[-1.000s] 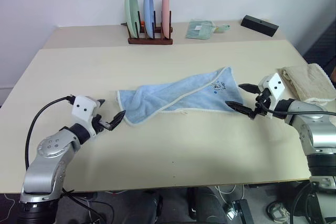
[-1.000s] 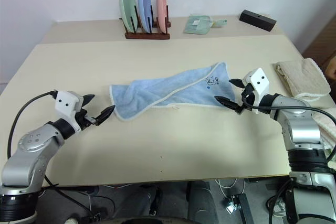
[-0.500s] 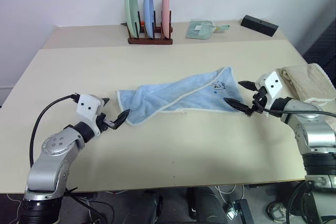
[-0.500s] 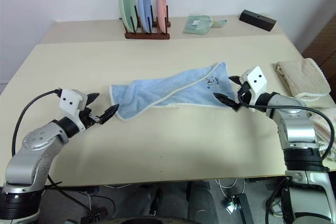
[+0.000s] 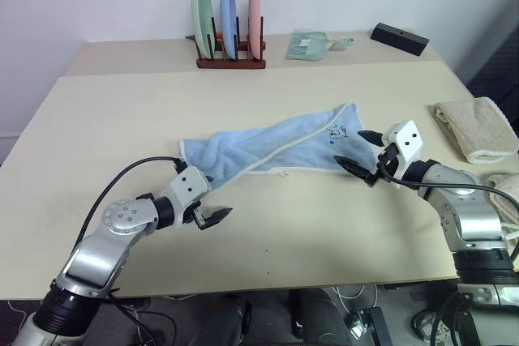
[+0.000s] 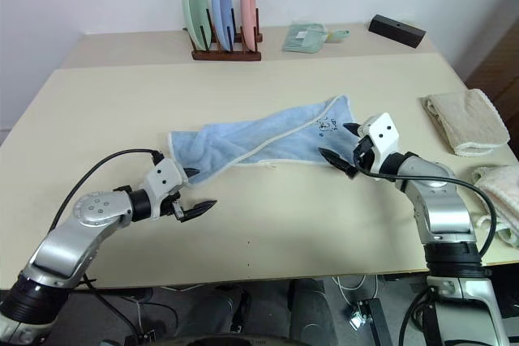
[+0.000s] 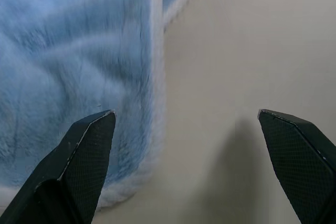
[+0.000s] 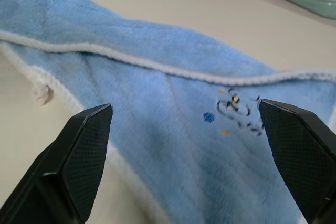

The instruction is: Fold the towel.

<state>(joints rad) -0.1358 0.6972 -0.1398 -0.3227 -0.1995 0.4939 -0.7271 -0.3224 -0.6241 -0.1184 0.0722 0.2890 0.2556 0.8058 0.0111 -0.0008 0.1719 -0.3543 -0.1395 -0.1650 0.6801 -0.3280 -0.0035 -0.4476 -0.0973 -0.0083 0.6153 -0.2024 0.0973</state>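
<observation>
Basically nothing folded yet: left gripper (image 5: 210, 202) sits released by the near-left corner, right gripper (image 5: 359, 152) gapes empty at the printed end. The towel (image 5: 272, 148) lies rumpled and stretched diagonally mid-table (image 5: 268, 257). Judging by this, both corner grasps and the fold remain.

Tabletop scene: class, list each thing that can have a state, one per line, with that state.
towel: unfolded, rumpled, lying flat on the table.
left gripper: open, empty, at the towel's near left corner.
right gripper: open, empty, at the towel's right end.
plates: upright in rack.
beige towel: folded.
</observation>
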